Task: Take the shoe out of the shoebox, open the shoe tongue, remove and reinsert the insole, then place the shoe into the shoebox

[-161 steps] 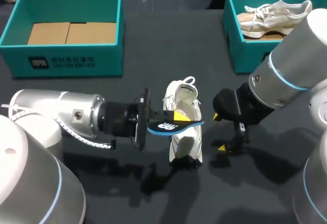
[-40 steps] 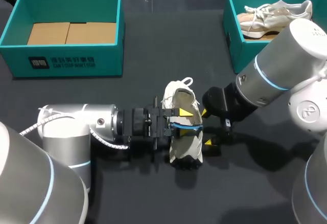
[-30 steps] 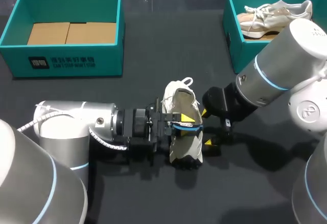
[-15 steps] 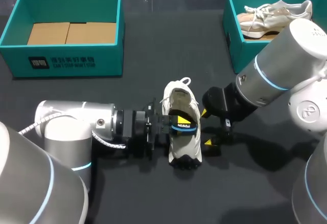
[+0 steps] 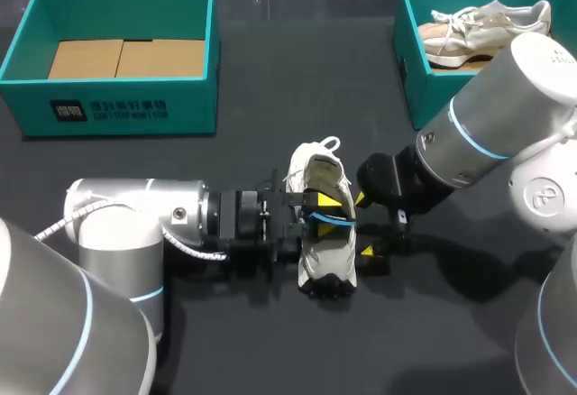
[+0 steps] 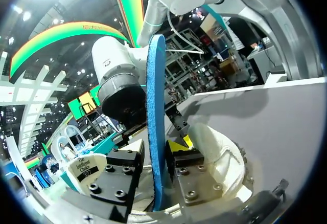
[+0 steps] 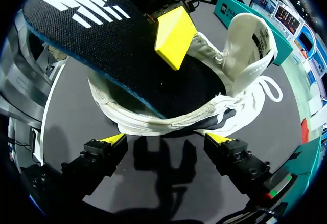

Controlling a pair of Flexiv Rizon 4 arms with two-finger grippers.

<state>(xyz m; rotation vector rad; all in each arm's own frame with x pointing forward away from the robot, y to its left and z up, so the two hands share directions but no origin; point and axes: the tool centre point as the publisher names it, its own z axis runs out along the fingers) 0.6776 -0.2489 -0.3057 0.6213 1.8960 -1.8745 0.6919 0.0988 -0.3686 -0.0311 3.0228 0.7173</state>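
Insole (image 6: 156, 81) grip comes first: the left pincer (image 5: 315, 210) is clamped on the blue-edged insole, which stands on edge between its two fingers, so the pincer is closed down to the insole's thickness. A few seconds ago that arm held the insole flat and crosswise outside the shoe (image 5: 325, 246), hanging over its side. Since then the arm has pushed in toward the middle of the counter (image 5: 297, 97) and turned the insole so that its front end now points down into the shoe's mouth. In the last second the pincer has only nudged back and forth at the opening, and the shoe has rocked slightly with it. By my reading the reinsertion is under way but not finished, because most of the insole's length is out above the collar rather than lying flat inside. The right pincer (image 7: 165, 138) has also closed in since then: it sits wide open and empty, its yellow tips apart on either side, just beside the shoe's flank. I cannot tell whether either tip touches the shoe. The shoe stands on the counter between the two arms, tongue pulled up, directly ahead of the right pincer and under the left one. The empty teal shoebox (image 5: 126, 111) waits well apart at the far left, and a second box (image 5: 410, 79) holding other shoes sits at the far right.
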